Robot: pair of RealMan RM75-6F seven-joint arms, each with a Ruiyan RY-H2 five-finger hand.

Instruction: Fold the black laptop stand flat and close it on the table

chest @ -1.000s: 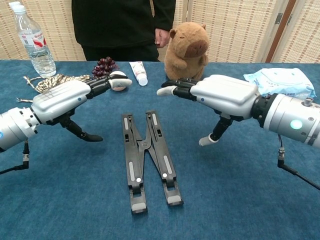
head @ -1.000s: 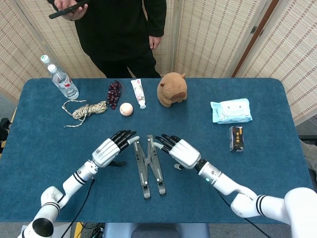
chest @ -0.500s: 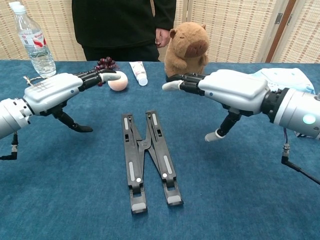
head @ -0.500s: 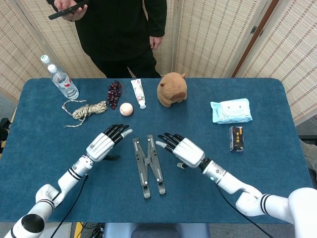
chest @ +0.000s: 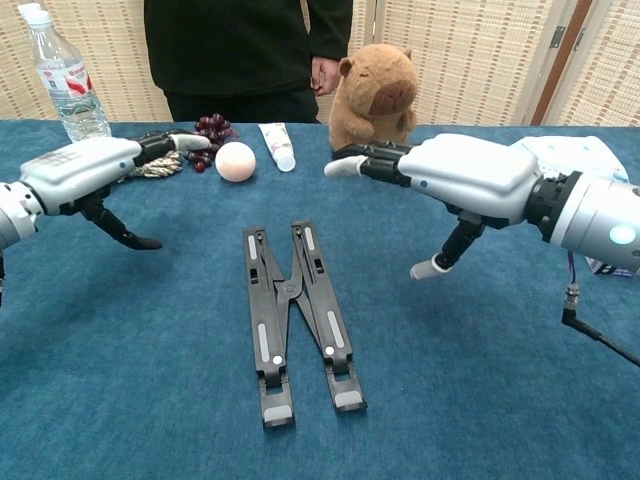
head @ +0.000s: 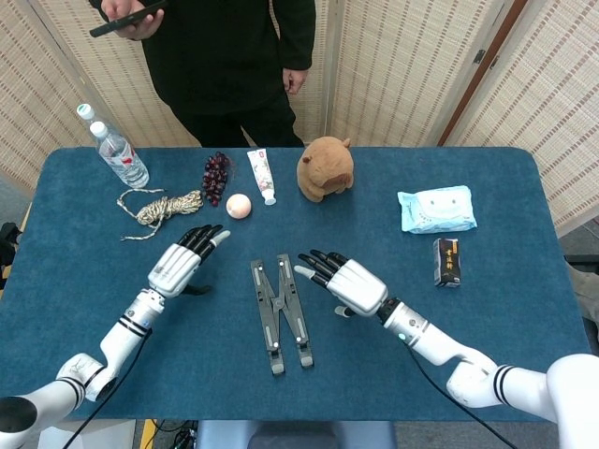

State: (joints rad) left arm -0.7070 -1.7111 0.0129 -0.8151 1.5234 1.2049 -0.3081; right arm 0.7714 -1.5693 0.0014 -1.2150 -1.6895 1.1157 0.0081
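The black laptop stand (head: 280, 312) (chest: 295, 314) lies flat on the blue table, its two bars crossed in a narrow X with the feet toward me. Neither hand touches it. My left hand (head: 180, 263) (chest: 90, 170) hovers open to the left of the stand, fingers stretched forward and thumb hanging down. To the right of the stand's far end my right hand (head: 344, 282) (chest: 450, 180) is open too, with its fingertips (chest: 340, 165) above the table and nothing held.
Along the back stand a water bottle (head: 117, 150), a rope bundle (head: 161, 210), grapes (head: 215, 175), a peach ball (head: 239, 205), a tube (head: 261, 174) and a plush capybara (head: 325, 168). Wet wipes (head: 436, 208) and a small black box (head: 447, 261) lie at right. A person (head: 225, 56) stands behind the table.
My left hand has drawn back to the left, away from the stand's far end. The right hand moved slightly right and up. The stand has not moved.
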